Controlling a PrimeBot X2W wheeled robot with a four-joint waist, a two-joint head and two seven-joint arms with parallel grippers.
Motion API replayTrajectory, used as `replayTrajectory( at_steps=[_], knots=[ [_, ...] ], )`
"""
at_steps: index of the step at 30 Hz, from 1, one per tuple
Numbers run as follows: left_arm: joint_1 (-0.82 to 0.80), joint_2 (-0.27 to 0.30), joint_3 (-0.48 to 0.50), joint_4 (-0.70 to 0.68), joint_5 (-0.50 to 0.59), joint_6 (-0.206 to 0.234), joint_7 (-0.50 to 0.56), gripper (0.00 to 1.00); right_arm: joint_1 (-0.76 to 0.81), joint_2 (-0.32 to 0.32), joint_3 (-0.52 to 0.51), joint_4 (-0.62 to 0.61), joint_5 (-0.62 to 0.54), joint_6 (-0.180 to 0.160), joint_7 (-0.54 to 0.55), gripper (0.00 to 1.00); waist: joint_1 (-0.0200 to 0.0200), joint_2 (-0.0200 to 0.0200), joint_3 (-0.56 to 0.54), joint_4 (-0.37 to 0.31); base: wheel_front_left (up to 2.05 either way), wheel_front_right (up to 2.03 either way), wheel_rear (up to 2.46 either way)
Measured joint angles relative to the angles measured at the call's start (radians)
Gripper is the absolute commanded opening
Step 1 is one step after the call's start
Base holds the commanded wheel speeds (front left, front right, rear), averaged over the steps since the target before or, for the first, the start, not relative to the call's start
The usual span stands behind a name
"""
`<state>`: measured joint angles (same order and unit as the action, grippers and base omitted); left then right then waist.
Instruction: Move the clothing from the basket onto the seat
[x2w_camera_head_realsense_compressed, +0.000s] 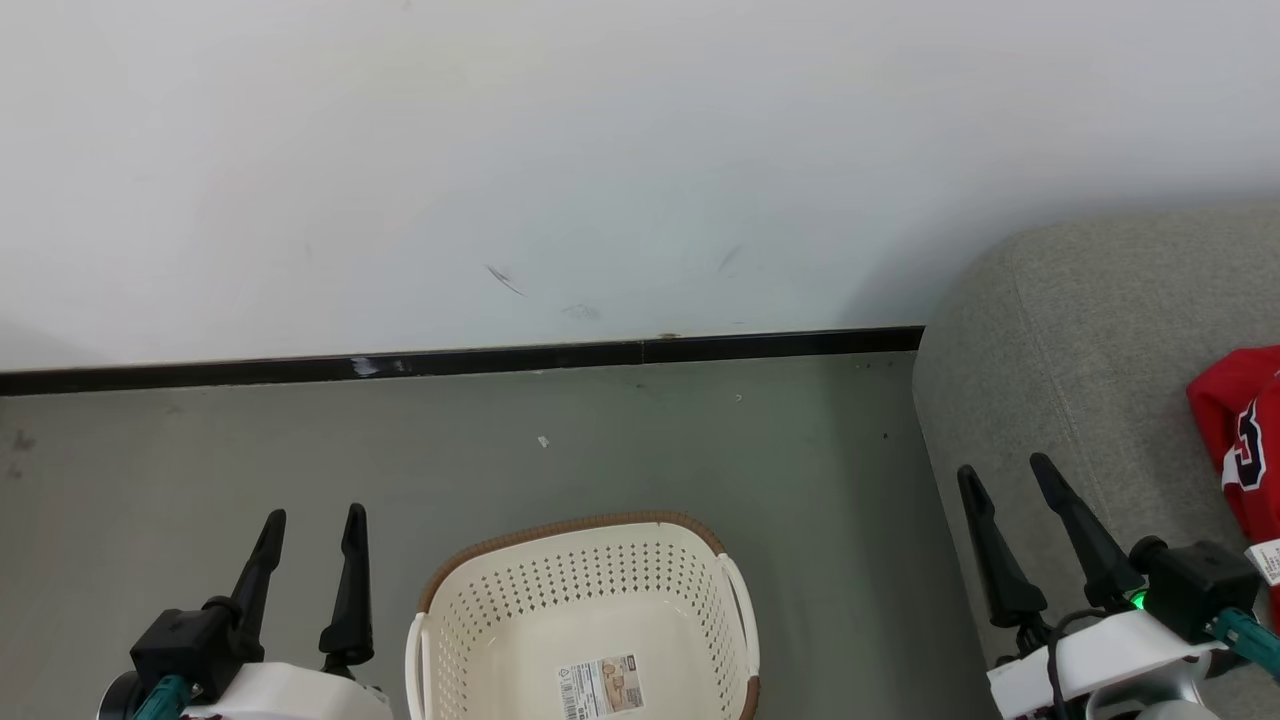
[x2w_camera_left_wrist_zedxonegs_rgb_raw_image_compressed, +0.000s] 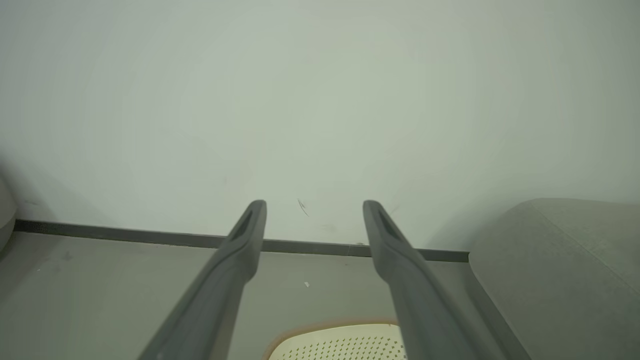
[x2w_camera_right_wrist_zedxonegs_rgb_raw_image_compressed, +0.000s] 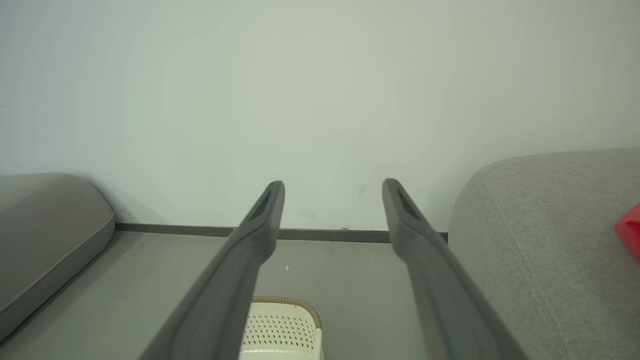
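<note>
The cream basket (x2w_camera_head_realsense_compressed: 585, 590) with a brown rim stands on the floor at the bottom centre, and only a paper label shows on its bottom. Its rim also shows between the left fingers (x2w_camera_left_wrist_zedxonegs_rgb_raw_image_compressed: 345, 340) and low in the right wrist view (x2w_camera_right_wrist_zedxonegs_rgb_raw_image_compressed: 282, 320). Red clothing (x2w_camera_head_realsense_compressed: 1240, 440) with a white tag lies on the grey seat (x2w_camera_head_realsense_compressed: 1080, 380) at the right edge; a red corner (x2w_camera_right_wrist_zedxonegs_rgb_raw_image_compressed: 629, 231) shows on the seat (x2w_camera_right_wrist_zedxonegs_rgb_raw_image_compressed: 540, 240). My left gripper (x2w_camera_head_realsense_compressed: 312, 520) is open, left of the basket. My right gripper (x2w_camera_head_realsense_compressed: 1005, 470) is open over the seat's arm, left of the clothing.
A white wall with a black baseboard (x2w_camera_head_realsense_compressed: 460, 358) runs behind the grey floor (x2w_camera_head_realsense_compressed: 600, 440). A second grey cushion (x2w_camera_right_wrist_zedxonegs_rgb_raw_image_compressed: 45, 235) lies at the left of the right wrist view. The seat's rounded arm (x2w_camera_left_wrist_zedxonegs_rgb_raw_image_compressed: 560, 270) rises right of the basket.
</note>
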<state>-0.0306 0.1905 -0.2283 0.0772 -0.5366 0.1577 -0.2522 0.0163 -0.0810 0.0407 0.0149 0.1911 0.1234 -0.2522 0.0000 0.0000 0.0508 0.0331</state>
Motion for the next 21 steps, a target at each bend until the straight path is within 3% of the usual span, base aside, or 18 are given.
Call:
replayTrajectory(
  at_steps=[21],
  knots=[
    [0.021, -0.043, 0.056, 0.026, 0.054, -0.056, 0.0, 1.0, 0.0, 0.019, -0.016, -0.006, -0.018, 0.0, 0.0, 1.0, 0.0, 0.0, 0.004, -0.013, 0.0, 0.0, 0.0]
  ],
)
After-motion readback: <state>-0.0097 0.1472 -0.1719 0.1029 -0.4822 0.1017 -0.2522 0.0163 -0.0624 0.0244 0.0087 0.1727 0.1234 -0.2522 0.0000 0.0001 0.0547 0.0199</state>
